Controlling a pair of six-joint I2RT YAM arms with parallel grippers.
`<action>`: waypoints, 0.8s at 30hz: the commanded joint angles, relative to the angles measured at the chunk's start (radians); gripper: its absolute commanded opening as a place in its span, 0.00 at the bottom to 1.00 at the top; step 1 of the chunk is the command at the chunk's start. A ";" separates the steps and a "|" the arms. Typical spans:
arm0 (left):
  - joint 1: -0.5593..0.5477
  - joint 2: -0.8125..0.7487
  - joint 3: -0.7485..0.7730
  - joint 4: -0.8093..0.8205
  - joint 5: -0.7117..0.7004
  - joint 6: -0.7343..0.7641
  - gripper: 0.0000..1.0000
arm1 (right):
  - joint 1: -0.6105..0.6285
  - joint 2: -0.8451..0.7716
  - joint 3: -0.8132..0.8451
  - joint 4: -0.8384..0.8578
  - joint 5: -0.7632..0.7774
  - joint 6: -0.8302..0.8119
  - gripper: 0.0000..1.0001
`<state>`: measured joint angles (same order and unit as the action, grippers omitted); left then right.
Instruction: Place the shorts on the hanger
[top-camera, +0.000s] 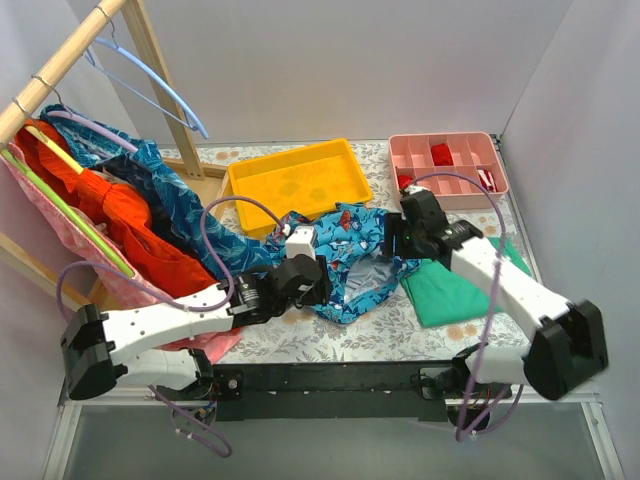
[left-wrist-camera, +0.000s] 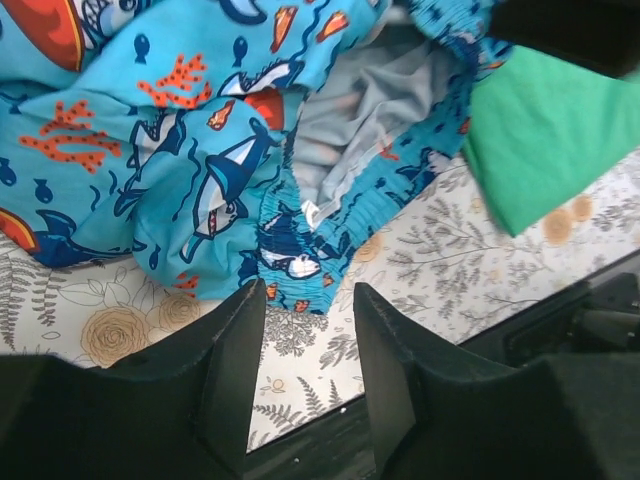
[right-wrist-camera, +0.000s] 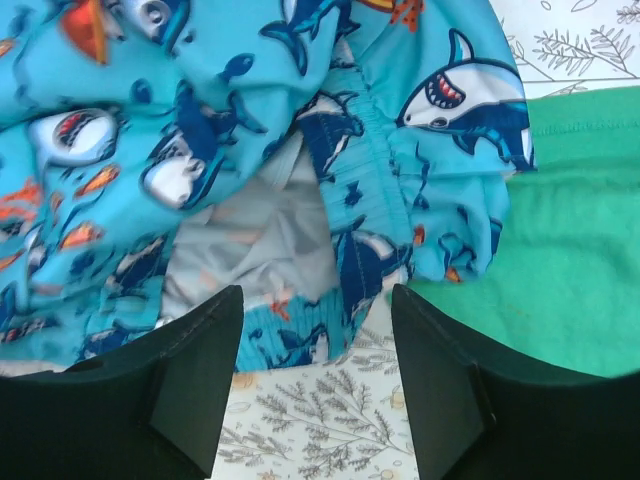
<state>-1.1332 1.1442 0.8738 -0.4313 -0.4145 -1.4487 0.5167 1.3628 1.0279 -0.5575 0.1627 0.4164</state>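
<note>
While the shorts (top-camera: 352, 250) lie crumpled beside the green cloth (top-camera: 455, 292), your left gripper (left-wrist-camera: 310, 292) and right gripper (right-wrist-camera: 317, 292) hover at them, jaws apart. The hanger (top-camera: 160, 72) hangs from the rail (top-camera: 55, 68).

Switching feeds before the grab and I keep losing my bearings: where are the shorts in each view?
Top external: shorts at table centre, just in front of the yellow tray.
Left wrist: shorts fill the upper left and middle.
Right wrist: shorts cover the upper left and centre.
Shared landmark: the green cloth, at the shorts' right edge in every view: upper right in the left wrist, right side in the right wrist.
</note>
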 joint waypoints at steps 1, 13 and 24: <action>0.003 0.080 -0.015 0.069 -0.017 -0.056 0.38 | 0.034 -0.246 -0.142 0.109 0.029 0.045 0.69; -0.005 0.445 0.204 -0.009 -0.165 -0.062 0.49 | 0.034 -0.130 -0.240 0.194 0.089 -0.025 0.66; 0.010 0.658 0.275 -0.075 -0.305 -0.058 0.65 | 0.016 -0.073 -0.209 0.154 0.198 -0.001 0.25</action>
<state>-1.1336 1.7733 1.1244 -0.4652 -0.6239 -1.5013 0.5472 1.3304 0.7761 -0.3954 0.2832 0.3962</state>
